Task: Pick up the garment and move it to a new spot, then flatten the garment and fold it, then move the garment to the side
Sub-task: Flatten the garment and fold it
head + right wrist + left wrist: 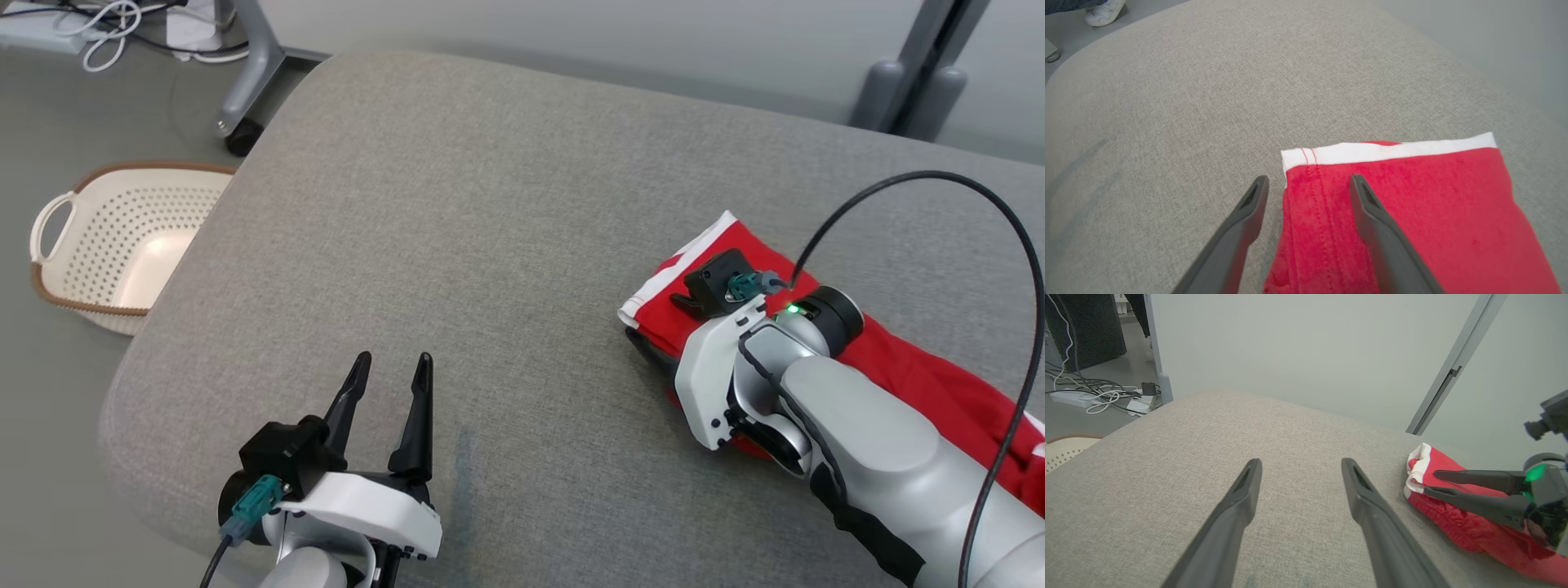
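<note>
Right wrist view: spread right jaws straddle the near-left edge of the red garment [1433, 212], whose length runs back under that nearer arm.

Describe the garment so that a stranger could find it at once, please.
Start from the big grey cushion. The garment lies on its right part, under the right gripper. It is bright red with a white band at one end, unlike the cream basket on the floor.
</note>
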Robot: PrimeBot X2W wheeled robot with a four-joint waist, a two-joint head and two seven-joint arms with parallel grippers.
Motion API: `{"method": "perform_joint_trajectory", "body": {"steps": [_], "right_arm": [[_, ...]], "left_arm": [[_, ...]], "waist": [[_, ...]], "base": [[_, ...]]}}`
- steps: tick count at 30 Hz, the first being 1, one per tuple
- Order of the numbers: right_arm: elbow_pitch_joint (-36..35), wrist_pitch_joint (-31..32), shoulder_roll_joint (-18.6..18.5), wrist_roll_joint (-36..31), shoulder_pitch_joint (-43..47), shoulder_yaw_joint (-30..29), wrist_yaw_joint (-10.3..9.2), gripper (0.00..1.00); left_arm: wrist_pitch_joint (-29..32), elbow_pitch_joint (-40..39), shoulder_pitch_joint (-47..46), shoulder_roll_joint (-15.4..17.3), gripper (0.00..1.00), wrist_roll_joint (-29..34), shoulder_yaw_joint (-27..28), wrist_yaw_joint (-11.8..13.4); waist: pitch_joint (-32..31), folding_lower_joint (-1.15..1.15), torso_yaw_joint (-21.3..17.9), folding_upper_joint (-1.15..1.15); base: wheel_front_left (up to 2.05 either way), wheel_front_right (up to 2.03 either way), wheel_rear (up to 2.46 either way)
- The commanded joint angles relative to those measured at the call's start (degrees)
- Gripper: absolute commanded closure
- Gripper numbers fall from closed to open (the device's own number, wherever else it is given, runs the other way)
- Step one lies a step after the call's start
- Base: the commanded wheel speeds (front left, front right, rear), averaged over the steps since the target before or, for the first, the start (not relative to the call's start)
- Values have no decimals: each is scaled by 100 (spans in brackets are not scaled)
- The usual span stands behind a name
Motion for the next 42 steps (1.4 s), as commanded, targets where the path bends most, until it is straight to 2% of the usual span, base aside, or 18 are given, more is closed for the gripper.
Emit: {"method": "perform_joint_trajectory", "body": {"steps": [1,8,9,10,11,12,14,15,22,29,33,35,38,42], "right_arm": [[251,-39,36,-29,-132,89,-1,0],[1050,-362,278,-18,-451,168,-1,0],[1146,-443,320,-38,-480,156,-1,13],[1242,-511,353,-53,-512,139,-1,36],[1344,-597,377,-52,-548,107,-1,54],[1430,-675,407,-48,-577,78,-1,58],[1549,-802,494,-7,-601,55,-1,83],[1581,-874,528,14,-608,48,-1,100],[1637,-1361,601,234,-512,4,-1,100],[832,-2050,466,811,30,-66,-1,100],[-38,-2161,45,1266,517,-98,-1,100],[-734,-2114,-323,1705,938,-237,-1,100],[-1616,-1745,-770,2132,1360,-166,0,100],[-2814,-1186,-1590,2558,1867,-8,0,100]], "left_arm": [[-27,50,-126,-13,0,43,40,-52],[-50,187,-133,-124,0,103,120,-158],[-52,202,-128,-133,0,109,140,-152],[-54,215,-126,-141,0,114,158,-155],[-55,229,-125,-149,0,126,175,-163],[-56,237,-122,-152,0,145,191,-172],[-53,250,-100,-146,0,161,234,-182],[-53,259,-90,-143,0,169,247,-192],[-55,287,-57,-112,0,223,299,-218],[-16,264,78,65,0,230,366,-156],[79,176,178,165,0,210,385,-99],[148,86,249,270,0,178,423,-64],[232,10,337,334,0,134,442,-36],[334,-59,459,414,0,82,486,30]], "waist": [[145,0,151,0],[225,0,231,0],[225,0,225,0],[222,0,213,0],[214,0,196,0],[199,0,173,0],[168,0,107,0],[150,0,71,0],[-8,0,-184,0],[-389,0,-716,0],[-603,0,-1103,0],[-737,0,-1408,0],[-834,0,-1693,0],[-928,0,-2028,0]], "base": [[0,0,0],[0,0,0],[0,0,0],[0,0,0],[0,0,0],[0,0,0],[0,0,0],[0,0,0],[0,0,0],[0,0,0],[0,0,0],[0,0,0],[0,0,0],[0,0,0]]}}
